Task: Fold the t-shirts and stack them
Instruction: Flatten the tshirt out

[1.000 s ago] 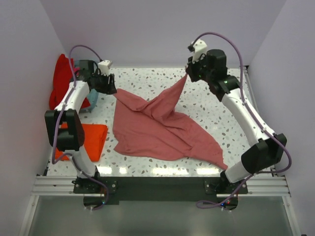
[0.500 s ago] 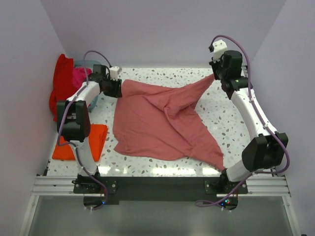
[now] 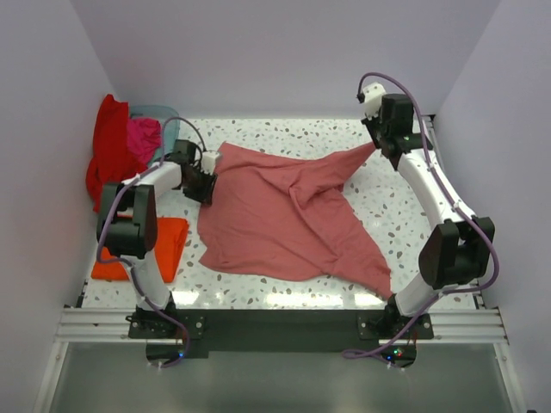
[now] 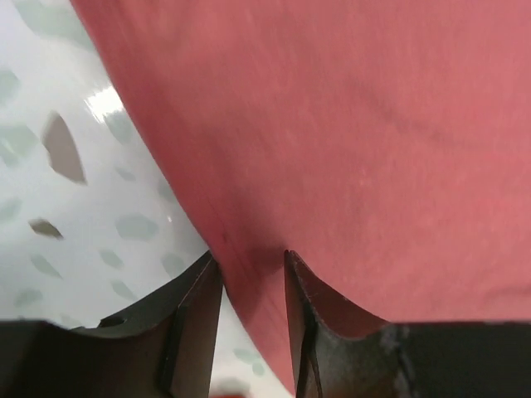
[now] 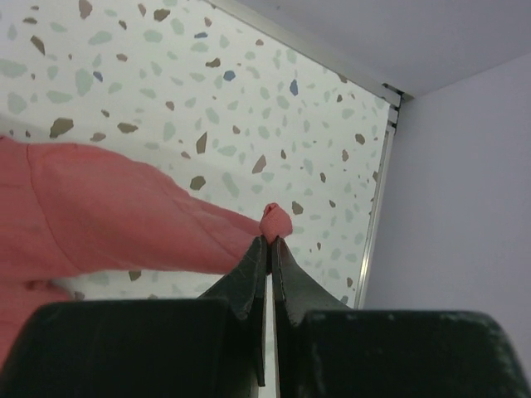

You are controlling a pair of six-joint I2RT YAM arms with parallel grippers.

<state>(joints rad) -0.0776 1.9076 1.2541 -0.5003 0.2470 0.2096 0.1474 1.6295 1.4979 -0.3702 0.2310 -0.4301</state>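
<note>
The pink t-shirt [image 3: 275, 215] lies spread and rumpled across the middle of the table [image 3: 387, 215], reaching from the far left edge area toward the near right corner, with creases running through its centre. The right gripper [image 5: 269, 240] is pressed together on a small bunched tip of the cloth near the far right corner, lifting that point so the fabric stretches toward it. The left gripper [image 4: 253, 261] straddles the shirt's far left edge; its jaws stand narrowly apart with cloth between them, and I cannot tell whether they pinch it. A folded orange t-shirt [image 3: 168, 245] rests at the near left edge, while a red t-shirt [image 3: 108, 151] and a magenta t-shirt [image 3: 144, 136] hang at the basket [image 3: 170, 129] in the far left corner. The cloth looks light, limp and easily wrinkled, so it probably sags wherever unsupported; taking hold at two corners or along a hem and keeping it taut likely gives the cleanest fold.
</note>
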